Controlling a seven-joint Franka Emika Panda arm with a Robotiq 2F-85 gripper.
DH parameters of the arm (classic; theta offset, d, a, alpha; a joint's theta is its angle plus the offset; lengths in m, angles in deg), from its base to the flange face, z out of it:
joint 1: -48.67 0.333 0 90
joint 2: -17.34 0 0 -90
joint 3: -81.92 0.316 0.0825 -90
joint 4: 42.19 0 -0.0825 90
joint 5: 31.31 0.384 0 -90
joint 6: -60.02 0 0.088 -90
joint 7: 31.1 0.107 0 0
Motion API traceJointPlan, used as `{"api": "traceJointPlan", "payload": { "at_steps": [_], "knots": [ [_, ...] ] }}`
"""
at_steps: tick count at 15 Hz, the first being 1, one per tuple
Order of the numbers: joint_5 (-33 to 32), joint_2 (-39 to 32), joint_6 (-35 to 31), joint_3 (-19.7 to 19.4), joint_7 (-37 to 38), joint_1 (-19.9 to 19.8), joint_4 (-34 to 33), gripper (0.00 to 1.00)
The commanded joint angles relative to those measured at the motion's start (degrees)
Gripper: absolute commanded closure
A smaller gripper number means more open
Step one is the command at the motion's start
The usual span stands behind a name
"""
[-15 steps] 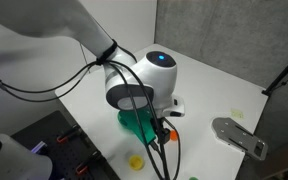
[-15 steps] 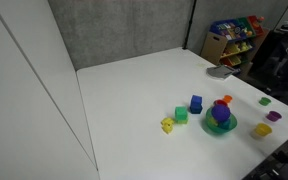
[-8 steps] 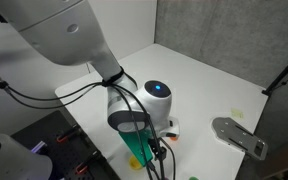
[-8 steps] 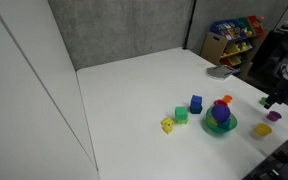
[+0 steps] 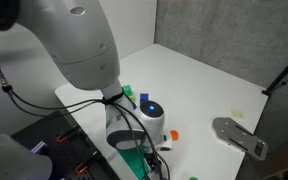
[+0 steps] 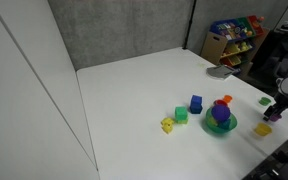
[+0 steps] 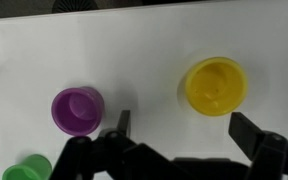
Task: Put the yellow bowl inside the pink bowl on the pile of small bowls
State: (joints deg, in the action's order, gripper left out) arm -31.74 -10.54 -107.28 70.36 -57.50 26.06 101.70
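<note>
The yellow bowl (image 7: 216, 85) stands upright and empty on the white table, just ahead of my right finger in the wrist view. It also shows in an exterior view (image 6: 263, 130), right of the pile. My gripper (image 7: 184, 132) is open and empty, hovering above the table with the bowl just beyond its fingertips. The pile of small bowls (image 6: 220, 118) is a teal bowl with purple and blue pieces in it. A small red-pink piece (image 6: 226, 100) at the pile's top looks like the pink bowl. My arm hides most of the pile in an exterior view (image 5: 134, 160).
A purple cup (image 7: 77, 110) and a green cup (image 7: 26, 170) stand left of the gripper. Blue (image 6: 196, 103), green (image 6: 181, 115) and yellow (image 6: 168, 125) blocks sit left of the pile. A grey flat object (image 5: 239, 135) lies near the table edge. A toy shelf (image 6: 234, 38) stands behind.
My arm has come down lower, entering at the right edge of an exterior view near the yellow bowl. The bowls have not moved.
</note>
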Motion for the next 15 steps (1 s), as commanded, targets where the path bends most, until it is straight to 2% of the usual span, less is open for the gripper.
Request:
{"api": "traceJointPlan", "payload": {
  "at_steps": [1,9,10,11,15],
  "knots": [
    [-3.3,-3.4,-3.1,0.8,0.7,-1.8,-1.1,0.00],
    [-7.0,-9.4,-7.3,0.3,1.8,-1.8,-2.4,0.00],
    [-7.1,-9.8,-7.9,0.3,1.9,-1.7,-2.6,0.25],
    [-7.3,-10.2,-8.5,0.3,2.0,-1.7,-2.7,0.26],
    [-7.9,-10.6,-9.8,0.2,2.4,-1.3,-3.1,0.60]
  ]
}}
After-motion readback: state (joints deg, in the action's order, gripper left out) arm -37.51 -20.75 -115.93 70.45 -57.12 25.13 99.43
